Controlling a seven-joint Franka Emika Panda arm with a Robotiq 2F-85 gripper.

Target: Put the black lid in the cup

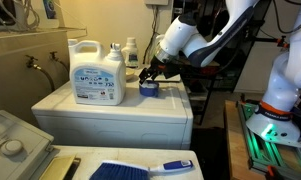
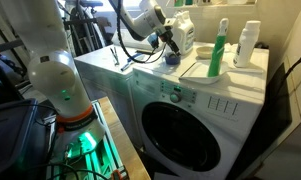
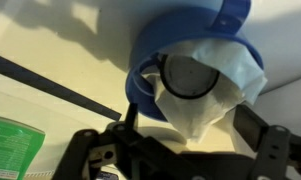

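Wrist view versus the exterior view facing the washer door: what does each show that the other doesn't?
Only the wrist view: the inside of the blue cup, holding what looks like crumpled white paper, with the black lid, a dark round ring, lying on it. Only the exterior view: the washer door, the white bottle and the robot's arm. Both: the cup on the washer top with the gripper close over it, jaws apart in the wrist view.
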